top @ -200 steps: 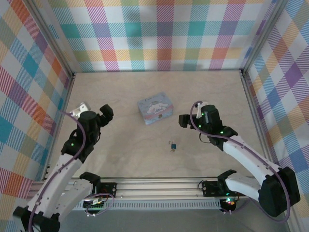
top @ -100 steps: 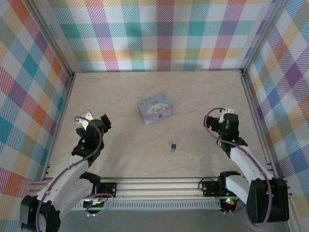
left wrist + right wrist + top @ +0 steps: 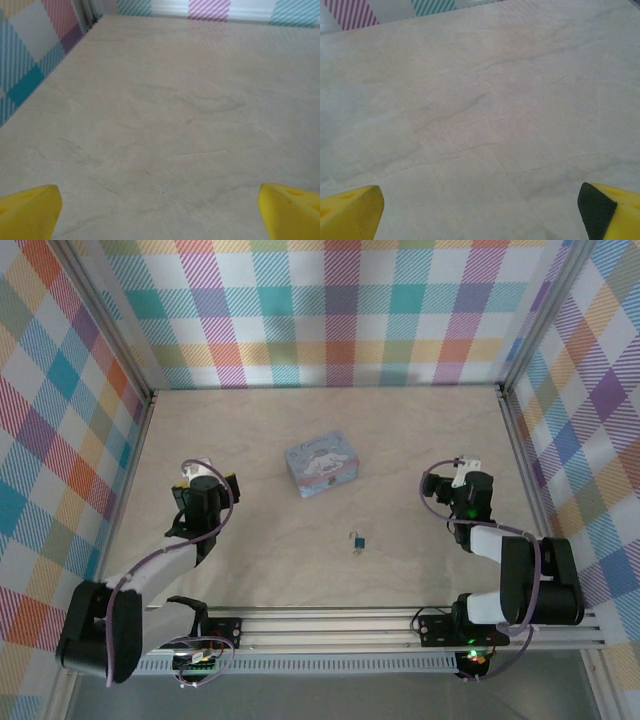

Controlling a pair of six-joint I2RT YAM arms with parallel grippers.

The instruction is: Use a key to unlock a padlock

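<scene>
The top camera is looking down over the whole table (image 3: 300,570); both wrist cameras are skimming low above it, facing the plaid wall (image 3: 210,7).

Bright, even light; soft wrist views

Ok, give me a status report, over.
Left gripper open, empty. Right gripper open, empty. Padlock on table, centre front, untouched. Tin behind it, apart, not in the way.
</scene>
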